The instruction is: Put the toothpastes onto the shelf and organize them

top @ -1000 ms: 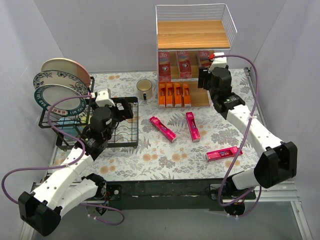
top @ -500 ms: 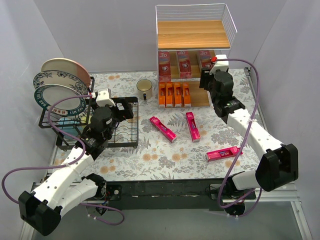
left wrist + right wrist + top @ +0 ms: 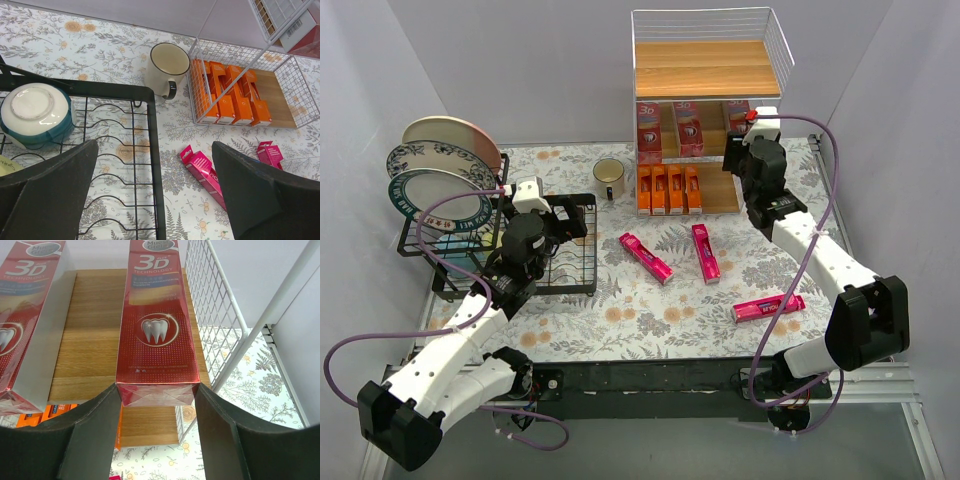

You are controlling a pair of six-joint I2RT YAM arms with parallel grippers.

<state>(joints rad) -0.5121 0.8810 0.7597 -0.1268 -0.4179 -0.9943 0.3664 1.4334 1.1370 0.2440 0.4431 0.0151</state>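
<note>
The right pincer (image 3: pixel 157 390), half closed, gripped a red 3D carton (image 3: pixel 157 330) at the right edge of the shelf (image 3: pixel 95 340)'s middle board; the next move presumably required squaring and releasing it.

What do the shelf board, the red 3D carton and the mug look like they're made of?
The shelf board: wood or wood-look laminate, matte, visible grain. The red carton: glossy printed cardboard, folded end flaps. The mug: likely glazed ceramic or enamel, cream, smooth, dark rim.
</note>
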